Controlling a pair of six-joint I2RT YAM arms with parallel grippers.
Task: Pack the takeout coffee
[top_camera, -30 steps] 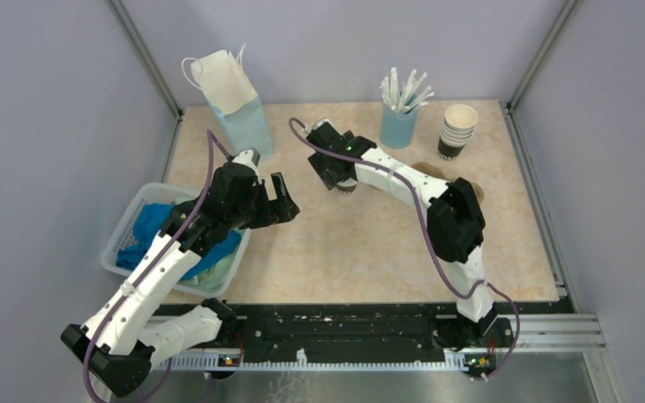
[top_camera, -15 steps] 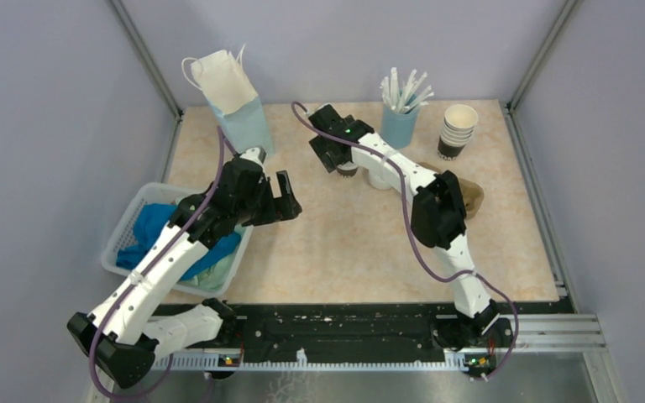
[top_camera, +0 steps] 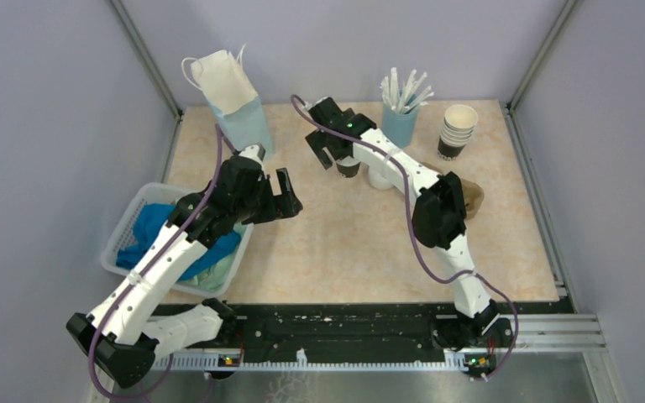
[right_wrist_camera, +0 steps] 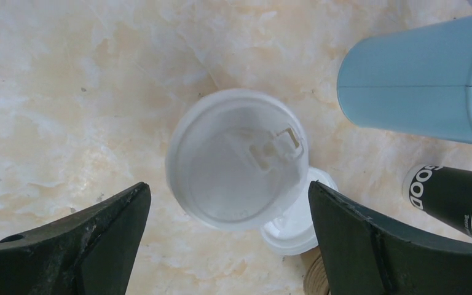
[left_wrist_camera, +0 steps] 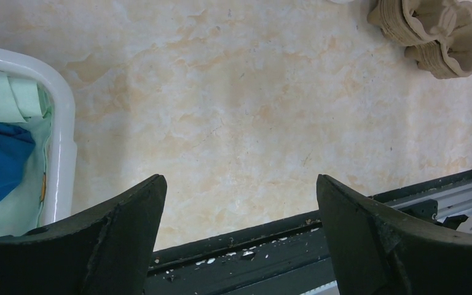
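Right gripper (right_wrist_camera: pixel 227 187), jaws wide, straddling the upright takeout coffee (right_wrist_camera: pixel 236 160), fingers clear of its dome lid; loose white lid (right_wrist_camera: pixel 292 236) just beside the coffee; blue straw holder (right_wrist_camera: pixel 418 86) near it; left gripper (left_wrist_camera: pixel 239 203), jaws wide and empty, well apart from the coffee, above the tabletop (left_wrist_camera: pixel 252 110).

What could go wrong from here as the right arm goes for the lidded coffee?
1. The open right gripper hangs straight above the takeout coffee; closing too high could squeeze the dome lid loose.
2. The loose white lid and the blue straw holder sit close beside the cup; a finger could knock either.
3. The paper bag stands upright with nothing holding it; lowering the cup in may tip it.
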